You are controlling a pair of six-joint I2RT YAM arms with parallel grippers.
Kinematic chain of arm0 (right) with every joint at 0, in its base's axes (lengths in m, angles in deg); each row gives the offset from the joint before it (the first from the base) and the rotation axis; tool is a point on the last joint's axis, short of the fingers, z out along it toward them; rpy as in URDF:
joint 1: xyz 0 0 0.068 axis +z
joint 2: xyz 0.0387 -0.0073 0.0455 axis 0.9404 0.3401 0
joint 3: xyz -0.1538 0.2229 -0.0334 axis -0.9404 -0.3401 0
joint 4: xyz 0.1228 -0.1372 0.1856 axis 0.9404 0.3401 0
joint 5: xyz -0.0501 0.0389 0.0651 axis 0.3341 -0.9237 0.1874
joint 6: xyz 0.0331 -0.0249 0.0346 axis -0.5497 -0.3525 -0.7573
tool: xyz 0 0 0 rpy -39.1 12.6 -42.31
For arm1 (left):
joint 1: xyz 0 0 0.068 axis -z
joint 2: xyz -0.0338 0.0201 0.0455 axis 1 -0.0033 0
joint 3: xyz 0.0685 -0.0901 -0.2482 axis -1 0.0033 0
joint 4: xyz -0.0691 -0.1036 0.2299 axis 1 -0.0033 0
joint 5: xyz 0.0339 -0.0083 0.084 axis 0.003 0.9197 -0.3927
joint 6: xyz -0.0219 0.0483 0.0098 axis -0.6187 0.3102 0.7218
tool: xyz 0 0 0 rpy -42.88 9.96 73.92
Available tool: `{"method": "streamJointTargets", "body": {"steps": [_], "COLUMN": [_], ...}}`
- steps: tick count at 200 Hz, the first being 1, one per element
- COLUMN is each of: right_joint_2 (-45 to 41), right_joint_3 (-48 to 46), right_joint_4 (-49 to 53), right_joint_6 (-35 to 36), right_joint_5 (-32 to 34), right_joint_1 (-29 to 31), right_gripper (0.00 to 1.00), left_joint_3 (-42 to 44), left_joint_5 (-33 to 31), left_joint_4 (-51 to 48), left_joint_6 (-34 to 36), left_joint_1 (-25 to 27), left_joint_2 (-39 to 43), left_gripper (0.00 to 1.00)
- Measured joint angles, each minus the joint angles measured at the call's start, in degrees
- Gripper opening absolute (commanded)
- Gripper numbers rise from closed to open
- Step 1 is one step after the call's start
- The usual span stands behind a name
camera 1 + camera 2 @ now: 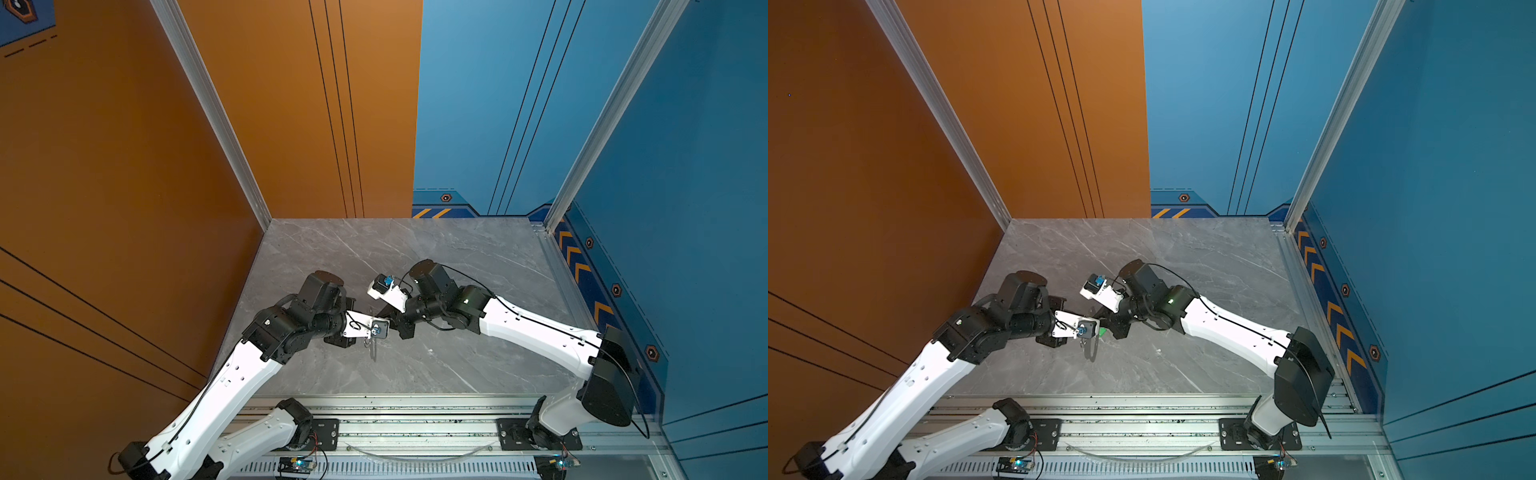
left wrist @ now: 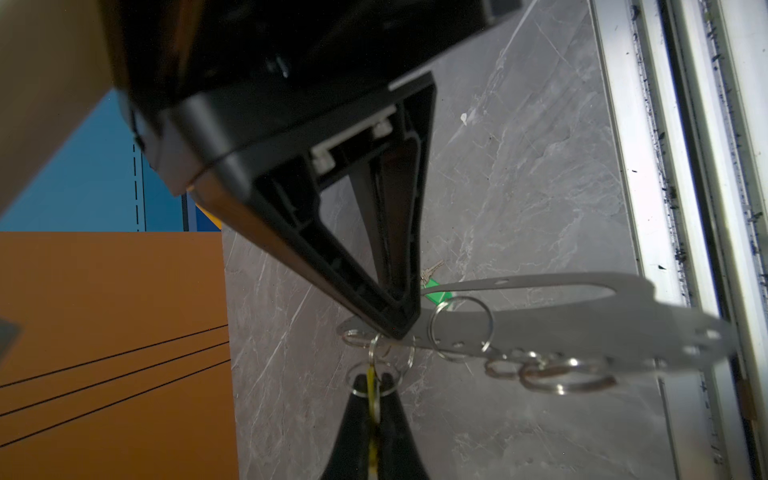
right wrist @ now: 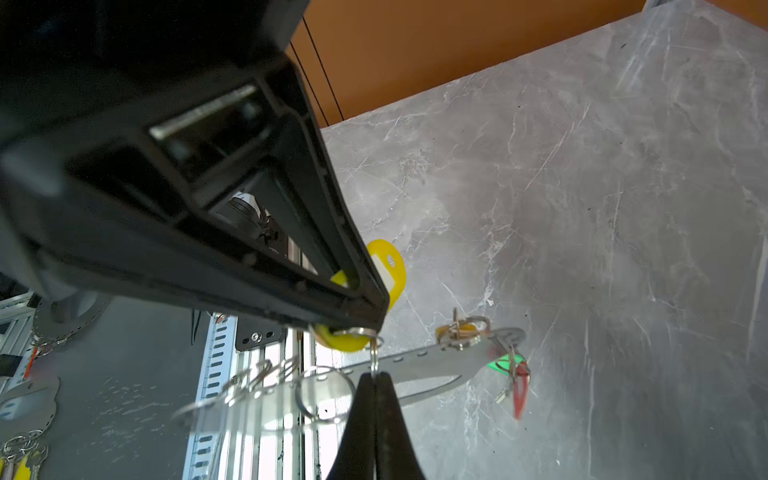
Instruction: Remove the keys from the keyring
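Both grippers meet above the middle of the grey table. The keyring (image 2: pixel 582 328), a flat grey plate with small silver rings along one edge, hangs in the air between them; in a top view it shows edge-on (image 1: pixel 373 348). My left gripper (image 2: pixel 374 384) is shut on a yellow key tag (image 3: pixel 392 270), whose ring links to the plate. My right gripper (image 3: pixel 376 376) is shut on a small metal ring (image 3: pixel 374 353) at the plate's edge, close to the left fingertips. A red tag (image 3: pixel 520 392) dangles from the plate's far end. A green tag (image 2: pixel 436 293) with a key lies on the table below.
An aluminium rail (image 1: pixel 415 415) runs along the table's front edge. An orange wall (image 1: pixel 124 208) stands on the left and a blue wall (image 1: pixel 685 208) on the right. Another grey plate with rings and tags (image 3: pixel 25 415) lies beyond the rail.
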Motion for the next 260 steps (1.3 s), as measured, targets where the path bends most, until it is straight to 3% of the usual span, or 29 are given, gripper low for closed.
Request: {"method": "streamJointTargets", "body": {"steps": [115, 260], "right_joint_2": [2.1, 2.3], "right_joint_3": [2.4, 2.9], "right_joint_4": [3.8, 2.8], "right_joint_6": [-1.8, -9.0], "right_joint_5": [-0.6, 2.6], "right_joint_1": [2.2, 2.5], "right_gripper": [0.00, 0.00], "left_joint_3": [-0.1, 0.2], "left_joint_5": [-2.3, -6.1], "left_joint_4": [-3.1, -3.3], "left_joint_6": [2.4, 5.7], "left_joint_1": [2.2, 3.3], "left_joint_2": [-0.4, 0.9], "left_gripper": [0.00, 0.00]}}
